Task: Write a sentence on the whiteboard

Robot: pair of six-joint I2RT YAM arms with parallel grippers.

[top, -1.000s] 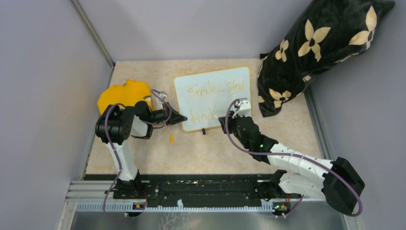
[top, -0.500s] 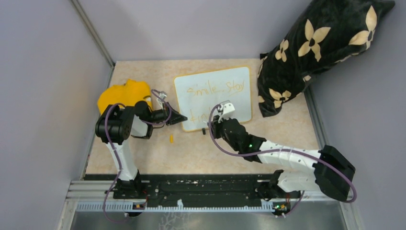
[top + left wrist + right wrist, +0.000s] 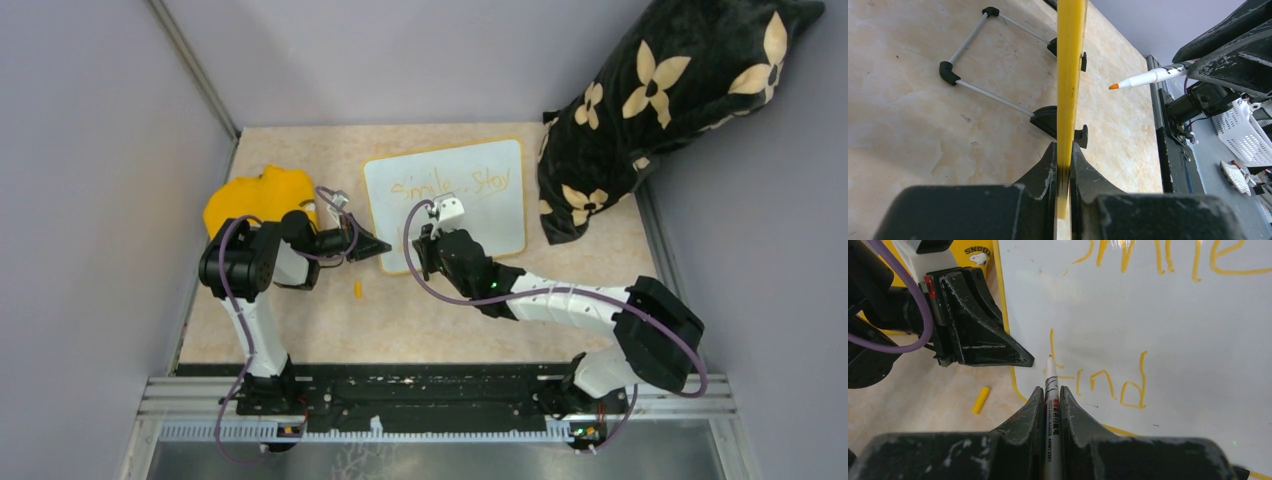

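**Both claws clamped: one on the board, one on the marker**

A black flowered pillow [image 3: 670, 100] lies well off to the right of the right claw [image 3: 428, 258]. The whiteboard [image 3: 495, 215] stands before that claw, and the left claw [image 3: 380, 246] pinches the yellow frame at its left edge. A yellow cloth [image 3: 255, 200] sits behind the left claw. The right claw grips a marker [image 3: 1050, 372], its tip just off the board by "kind" in the sentence [image 3: 1108, 385]. A small yellow piece [image 3: 357, 290] lies near the left claw, apart from it.
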